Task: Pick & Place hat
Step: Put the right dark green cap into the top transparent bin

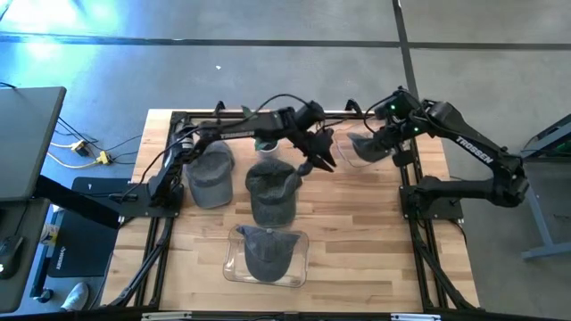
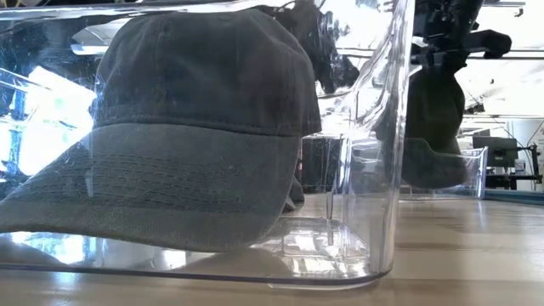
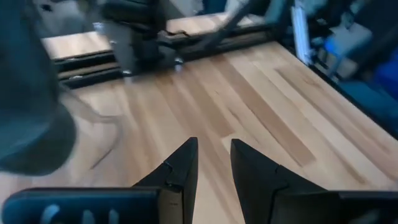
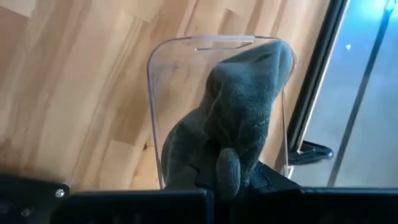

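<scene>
My right gripper (image 4: 227, 177) is shut on a grey hat (image 4: 242, 106) at the table's far right, above a clear tray (image 4: 155, 81). In the high view that hat (image 1: 361, 147) shows under the gripper (image 1: 382, 138). My left gripper (image 3: 214, 162) hovers open over bare wood near the table's middle (image 1: 323, 163), with nothing between its fingers. Two more grey hats lie crown up on the table, one at the left (image 1: 210, 174) and one in the middle (image 1: 270, 192). Another hat (image 2: 204, 127) sits in a clear tray (image 2: 365, 212) at the near edge. My right gripper pinches a bunched fold of the hat's cloth (image 4: 227, 163) between its two fingers, coming steeply from above. The hat hangs slack below the fingers, its lower end (image 2: 433, 170) down between the tray's walls. Whether it touches the tray's floor I cannot tell.
Black frame rails (image 1: 410, 205) run along the table's left, right and far sides. Bare wood (image 1: 357, 241) lies to the near right. A laptop (image 1: 27, 143) and cables sit off the table's left edge.
</scene>
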`<state>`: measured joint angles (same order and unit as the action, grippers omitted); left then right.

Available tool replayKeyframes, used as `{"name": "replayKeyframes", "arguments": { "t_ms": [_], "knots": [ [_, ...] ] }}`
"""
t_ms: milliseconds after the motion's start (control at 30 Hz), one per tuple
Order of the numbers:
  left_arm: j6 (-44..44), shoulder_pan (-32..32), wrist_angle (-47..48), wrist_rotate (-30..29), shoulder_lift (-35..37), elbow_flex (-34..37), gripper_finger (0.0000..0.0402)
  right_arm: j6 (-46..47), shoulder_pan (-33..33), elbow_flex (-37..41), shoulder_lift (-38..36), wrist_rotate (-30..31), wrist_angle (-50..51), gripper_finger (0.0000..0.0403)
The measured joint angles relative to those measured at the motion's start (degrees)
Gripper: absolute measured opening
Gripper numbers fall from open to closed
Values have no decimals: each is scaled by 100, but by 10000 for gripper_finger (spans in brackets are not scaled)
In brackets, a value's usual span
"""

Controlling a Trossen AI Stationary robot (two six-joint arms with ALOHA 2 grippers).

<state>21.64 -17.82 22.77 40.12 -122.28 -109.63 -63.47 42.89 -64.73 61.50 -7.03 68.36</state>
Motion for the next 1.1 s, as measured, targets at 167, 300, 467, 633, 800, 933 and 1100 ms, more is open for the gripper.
{"name": "replayKeyframes", "arguments": {
  "t_ms": [167,300,467,633,800,933,1100],
  "knots": [
    [-744,-283,-1122,3,11,571,92,-3,-2,-2,62,-347,-10,14],
    [-1127,-281,-1631,-406,102,820,92,-8,-2,-2,188,-369,113,6],
    [-1159,-215,-1745,-1583,990,1270,92,-19,-2,-2,447,-273,164,12],
    [-1124,-152,-1659,-2463,2104,2092,92,-171,-1,-4,811,-175,163,6],
    [-1350,-129,-1703,-3007,3233,3073,92,23,-2,-4,1095,348,212,25],
    [-1620,14,-1673,-3377,3871,3894,92,46,-2,-4,1136,507,-14,42],
    [-1949,384,-1990,-3814,4337,4806,91,59,-2,-4,1131,519,-531,46]
  ]
}}
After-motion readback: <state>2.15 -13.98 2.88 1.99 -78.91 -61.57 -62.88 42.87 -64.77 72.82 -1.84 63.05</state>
